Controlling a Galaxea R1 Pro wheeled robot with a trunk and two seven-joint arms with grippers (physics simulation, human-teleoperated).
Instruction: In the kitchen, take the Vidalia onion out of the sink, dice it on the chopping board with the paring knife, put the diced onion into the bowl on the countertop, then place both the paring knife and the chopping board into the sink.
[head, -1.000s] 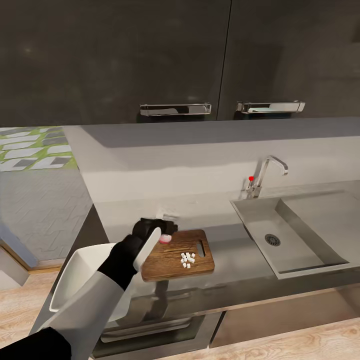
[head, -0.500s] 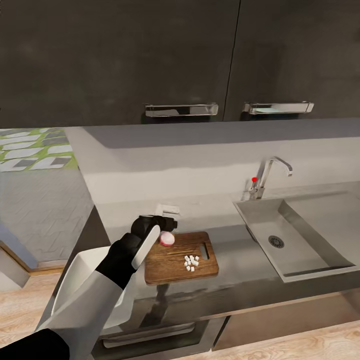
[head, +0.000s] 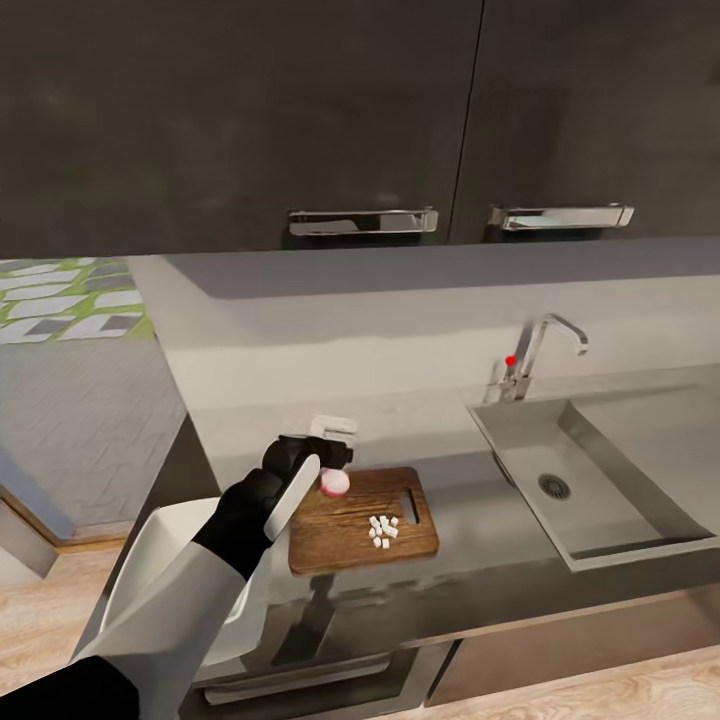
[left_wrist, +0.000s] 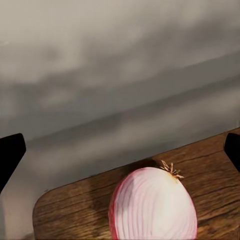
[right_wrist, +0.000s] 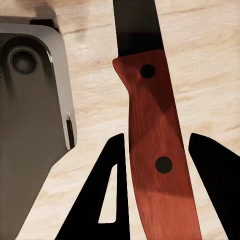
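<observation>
Resting on the chopping board (head: 350, 515) near its back left corner, the Vidalia onion (head: 335, 483) shows a pinkish-red skin with fine pale stripes and a dry tuft of roots on top. The left pincer (head: 335, 455) hovers just above it, its dark fingertips (left_wrist: 11, 152) spread wide to either side. Diced onion (head: 381, 530) lies in small white cubes on the board's right half. The right pincer (right_wrist: 157, 187) grips the paring knife (right_wrist: 152, 145) by its red riveted handle. The board sits on the grey tabletop (head: 465, 520), left of the sink (head: 520, 470).
</observation>
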